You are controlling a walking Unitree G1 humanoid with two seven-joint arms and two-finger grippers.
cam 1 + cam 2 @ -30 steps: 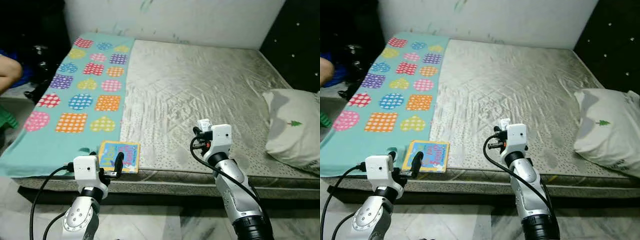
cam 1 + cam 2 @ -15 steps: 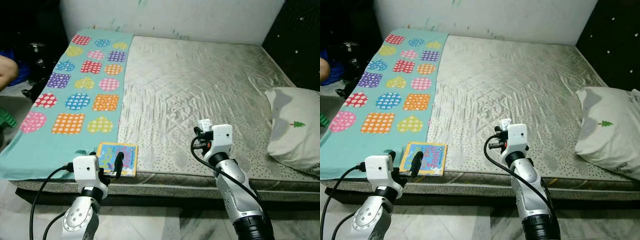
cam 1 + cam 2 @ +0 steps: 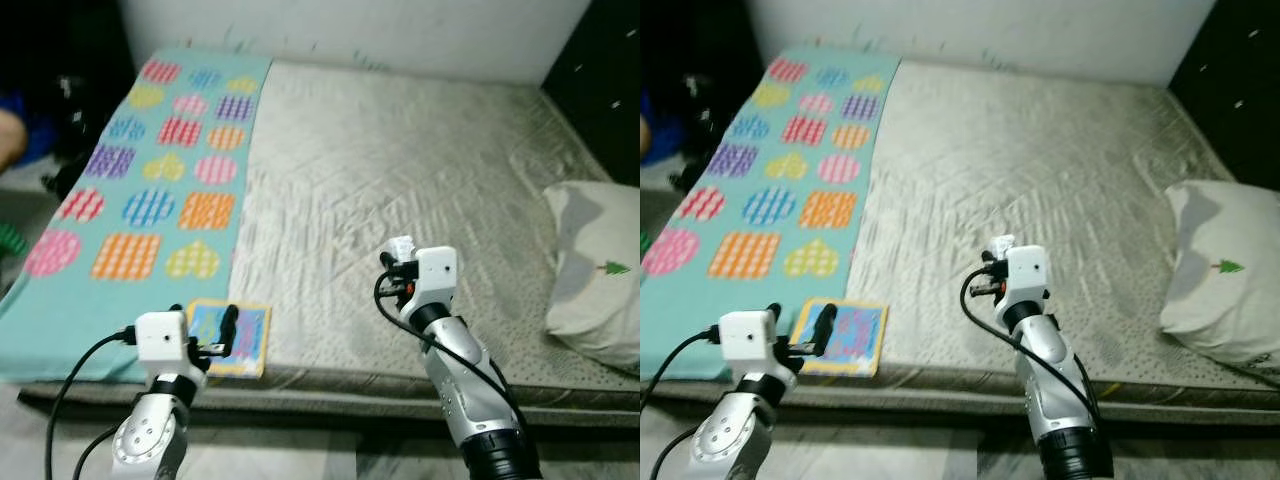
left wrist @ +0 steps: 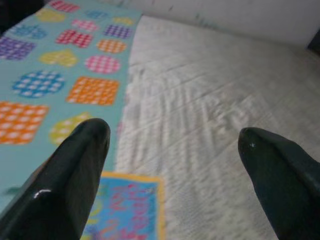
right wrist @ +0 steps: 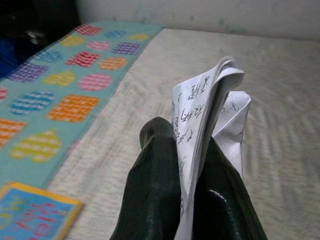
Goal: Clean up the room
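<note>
Right gripper (image 5: 185, 165) clamps folded paper (image 5: 210, 105); left gripper (image 4: 170, 150), fingers spread, has book (image 3: 228, 337) at its 3 o'clock on bed (image 3: 420, 170).

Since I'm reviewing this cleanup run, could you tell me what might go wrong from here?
The right gripper pinches the folded paper only by its lower edge, so it could slip out. The left gripper, open, hovers by the book lying at the mattress edge; a nudge might push it off.
</note>
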